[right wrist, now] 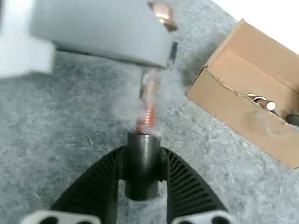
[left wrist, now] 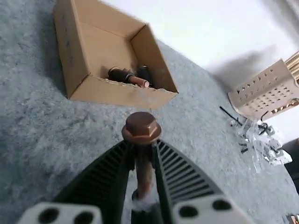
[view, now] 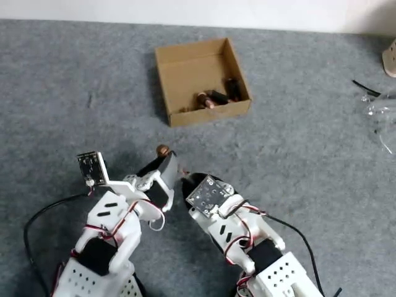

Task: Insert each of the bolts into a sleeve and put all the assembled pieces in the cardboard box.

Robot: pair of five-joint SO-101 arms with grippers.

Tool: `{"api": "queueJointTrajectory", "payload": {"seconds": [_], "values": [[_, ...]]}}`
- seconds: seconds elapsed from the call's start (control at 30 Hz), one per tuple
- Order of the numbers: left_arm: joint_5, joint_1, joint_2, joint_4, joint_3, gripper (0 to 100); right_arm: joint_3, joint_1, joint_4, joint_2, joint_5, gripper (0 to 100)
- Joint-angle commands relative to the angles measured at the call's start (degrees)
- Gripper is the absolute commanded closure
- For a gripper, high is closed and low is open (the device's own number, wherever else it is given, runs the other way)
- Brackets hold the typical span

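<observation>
My left gripper is shut on a copper bolt, hex head pointing out beyond the fingertips. In the high view the bolt head shows just past the left gripper. My right gripper is shut on a black sleeve. The bolt's threaded end meets the sleeve's open mouth, with the left gripper's grey body just above it. The cardboard box stands beyond both arms and holds several assembled pieces.
Grey carpet covers the table. A perforated beige holder and clear plastic scraps with black wires lie at the far right. The two arms meet close together near the front middle.
</observation>
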Motion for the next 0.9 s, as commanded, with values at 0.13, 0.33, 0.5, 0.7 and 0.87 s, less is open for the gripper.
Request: {"api": "queueJointTrajectory", "payload": {"seconds": [0.13,0.33,0.5,0.7,0.87], "values": [[-0.2,5.7,-0.7,4.1,-3.6,99,-1.5,2.9,-0.3,-1.3,0.3,99.4],[-0.4,6.0,-0.7,4.1,-3.1,99,-1.5,2.9,-0.1,-1.3,0.3,99.4],[-0.4,5.9,-0.3,4.0,-2.7,99,-1.5,2.7,0.0,-1.3,0.3,99.4],[-2.5,5.9,-0.3,-0.9,0.9,99,-1.5,2.7,0.0,-1.4,0.4,99.4],[-4.0,5.9,-0.3,-1.0,1.2,99,-1.1,2.6,7.0,-11.2,0.4,99.4]]}}
